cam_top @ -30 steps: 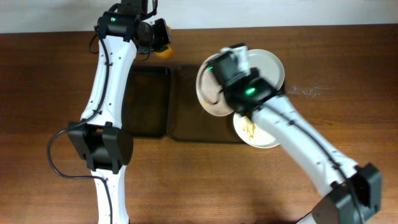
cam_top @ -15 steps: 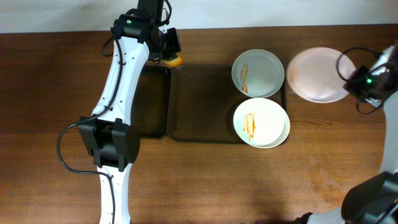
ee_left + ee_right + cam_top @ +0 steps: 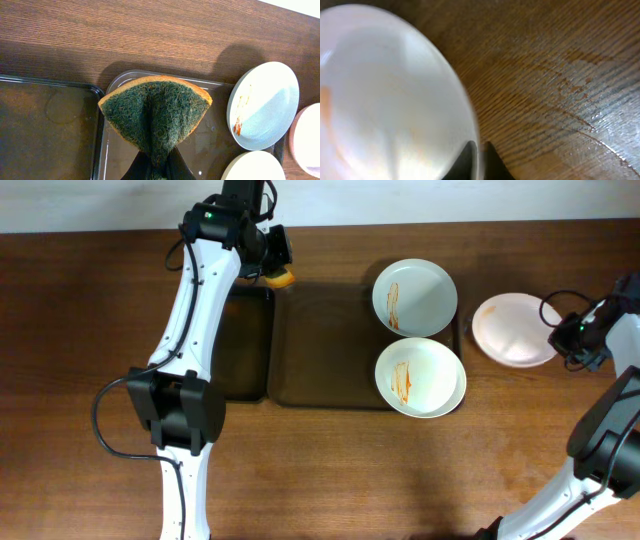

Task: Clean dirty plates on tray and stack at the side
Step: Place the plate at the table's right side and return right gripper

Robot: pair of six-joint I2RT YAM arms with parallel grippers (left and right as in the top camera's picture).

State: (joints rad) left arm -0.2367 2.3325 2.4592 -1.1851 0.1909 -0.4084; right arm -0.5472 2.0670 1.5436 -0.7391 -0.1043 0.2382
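Two white plates with orange-brown streaks sit at the right end of the dark tray (image 3: 320, 350): one at the back (image 3: 415, 297), one at the front (image 3: 420, 376). A third plate (image 3: 512, 329) is right of the tray over the bare wood, its rim between the fingers of my right gripper (image 3: 562, 332); the right wrist view shows the fingers (image 3: 479, 155) opening around that rim (image 3: 395, 95). My left gripper (image 3: 268, 260) is above the tray's back left corner, shut on a green and orange sponge (image 3: 156, 112). The back plate also shows in the left wrist view (image 3: 265, 112).
A smaller, narrower black tray (image 3: 237, 345) lies just left of the large one. Wet streaks mark the wood (image 3: 580, 100) next to the third plate. The table's back edge runs close behind the left arm.
The right arm has carried the third plate off the tray to the right and lowered it. The left gripper with the sponge shifted slightly, then stayed still.
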